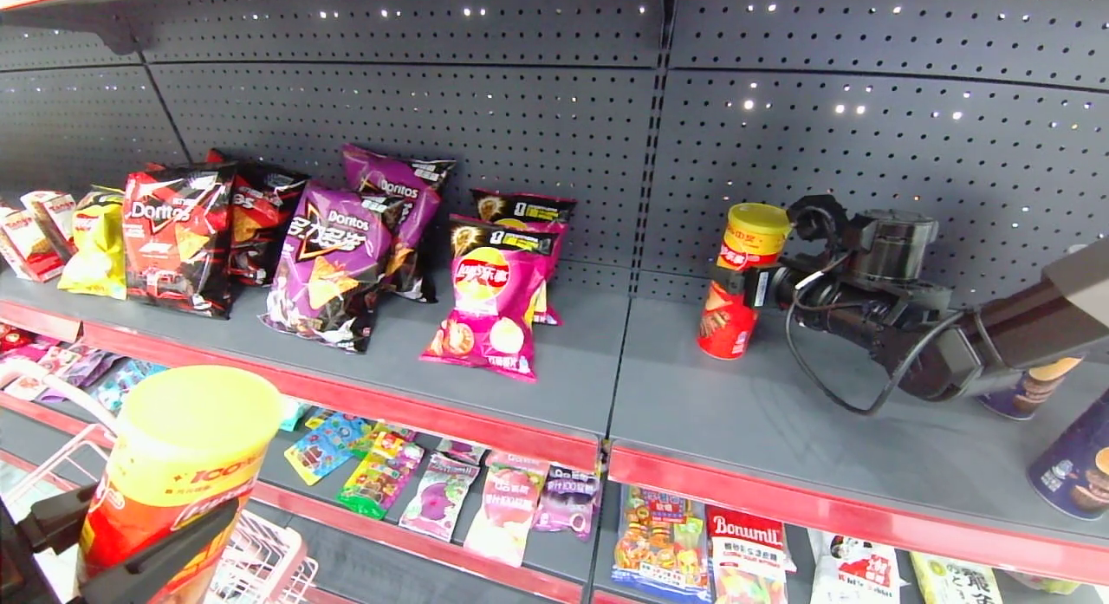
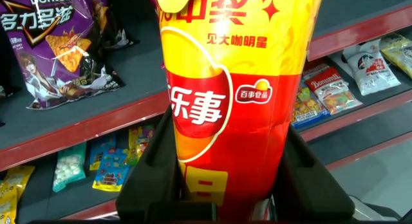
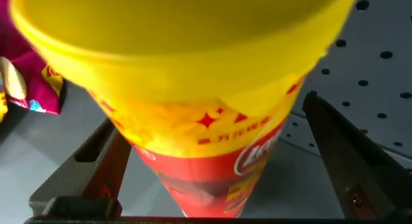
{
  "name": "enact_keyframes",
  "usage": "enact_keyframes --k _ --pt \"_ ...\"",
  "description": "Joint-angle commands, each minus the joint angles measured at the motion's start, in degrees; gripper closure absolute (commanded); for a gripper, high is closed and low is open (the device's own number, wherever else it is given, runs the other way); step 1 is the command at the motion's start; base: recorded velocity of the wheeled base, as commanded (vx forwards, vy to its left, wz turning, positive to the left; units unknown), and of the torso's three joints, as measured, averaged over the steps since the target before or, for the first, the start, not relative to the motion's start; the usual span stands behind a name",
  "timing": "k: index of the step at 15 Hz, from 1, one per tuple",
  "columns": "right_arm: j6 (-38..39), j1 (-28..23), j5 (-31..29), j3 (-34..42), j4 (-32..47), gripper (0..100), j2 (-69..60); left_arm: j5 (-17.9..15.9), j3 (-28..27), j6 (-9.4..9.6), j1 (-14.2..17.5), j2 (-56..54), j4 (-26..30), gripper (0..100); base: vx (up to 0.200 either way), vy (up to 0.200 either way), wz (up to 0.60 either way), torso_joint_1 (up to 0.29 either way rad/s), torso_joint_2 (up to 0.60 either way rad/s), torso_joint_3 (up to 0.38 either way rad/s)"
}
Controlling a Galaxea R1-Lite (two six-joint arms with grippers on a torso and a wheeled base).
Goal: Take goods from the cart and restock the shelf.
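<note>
We have one canister (image 1: 726, 327) standing on the shelf (image 1: 780, 431), the right gripper (image 1: 733, 285) with fingers parted around it; the left gripper (image 1: 121, 535) clamps a second canister (image 1: 186, 448) above the cart (image 1: 269, 552), not yet shelved.

a shop, it seems: pegboard shelves (image 1: 572, 366) stocked with snack bags (image 1: 489, 301).

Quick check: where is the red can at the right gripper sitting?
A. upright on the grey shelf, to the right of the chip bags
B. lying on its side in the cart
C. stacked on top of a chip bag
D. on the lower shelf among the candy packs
A: the red can stands upright on the grey shelf, to the right of the pink chip bag, with the right gripper around its middle.
</note>
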Motion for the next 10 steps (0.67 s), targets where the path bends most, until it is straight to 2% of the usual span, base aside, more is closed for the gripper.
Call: enact_keyframes --k 1,6,7,10 --pt "-0.1 0.1 0.0 -0.4 0.0 0 0.7 0.0 0.2 0.01 0.0 -0.3 0.0 100 0.000 0.000 0.00 0.000 0.00 0.000" --pt "-0.1 0.1 0.0 -1.5 0.0 0 1.6 0.0 0.2 0.01 0.0 -0.3 0.0 100 0.000 0.000 0.00 0.000 0.00 0.000" --pt "-0.1 0.1 0.0 -1.6 0.0 100 2.0 0.0 0.2 0.01 0.0 -0.3 0.0 100 0.000 0.000 0.00 0.000 0.00 0.000" --pt "-0.1 0.1 0.0 -1.6 0.0 100 2.0 0.0 0.9 0.01 0.0 -0.4 0.0 100 0.000 0.000 0.00 0.000 0.00 0.000"
